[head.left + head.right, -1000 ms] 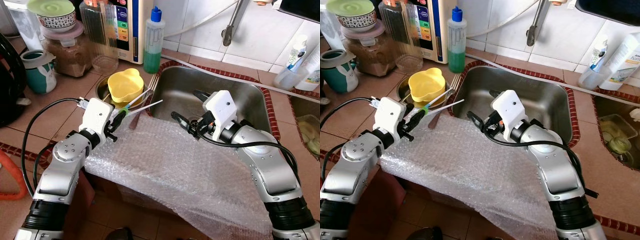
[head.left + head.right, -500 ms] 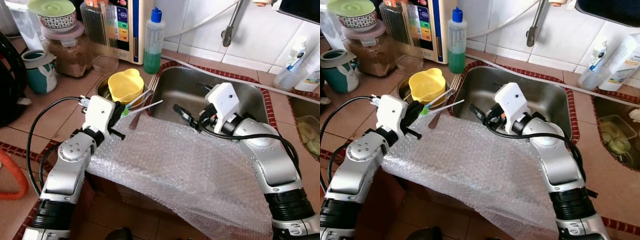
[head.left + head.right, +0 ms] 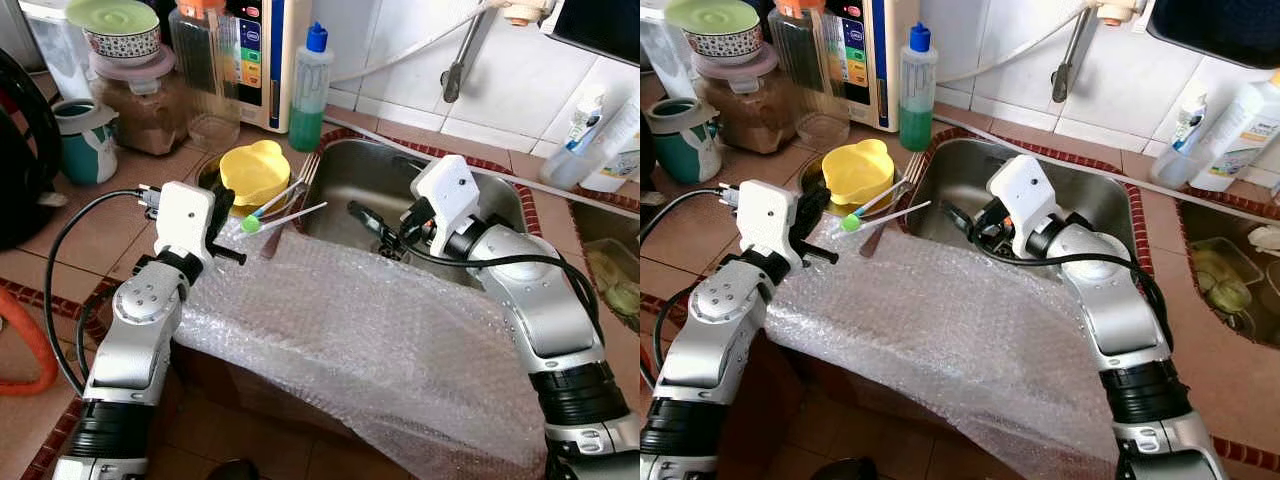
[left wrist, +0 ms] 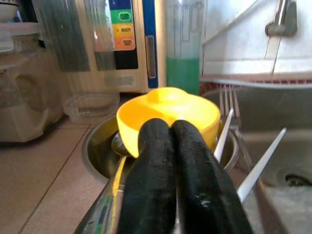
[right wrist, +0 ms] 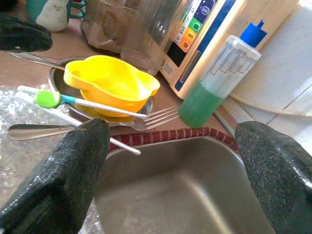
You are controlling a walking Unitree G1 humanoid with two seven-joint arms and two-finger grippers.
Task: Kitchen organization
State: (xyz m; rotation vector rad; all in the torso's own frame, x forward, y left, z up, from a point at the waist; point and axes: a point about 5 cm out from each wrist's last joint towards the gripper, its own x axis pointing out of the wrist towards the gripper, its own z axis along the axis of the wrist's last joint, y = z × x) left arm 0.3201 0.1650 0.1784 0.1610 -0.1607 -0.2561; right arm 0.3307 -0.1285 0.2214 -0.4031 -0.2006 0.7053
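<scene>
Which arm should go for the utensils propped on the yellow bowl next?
Right, probably. The right end effector is open above the sink, facing the utensils on the yellow bowl. The left end effector is nearer but shut.

The reddish-brown tiled bench point(image 3: 90, 215) carries a stainless steel sink point(image 3: 365, 180) set into it. Left of the sink sits a shallow steel dish point(image 3: 812, 176); behind the dish stands a green soap bottle point(image 3: 307, 88), and to the left of the dish a teal mug point(image 3: 85, 140). A clear bubble-wrap sheet point(image 3: 370, 340) drapes the sink's near edge.
</scene>
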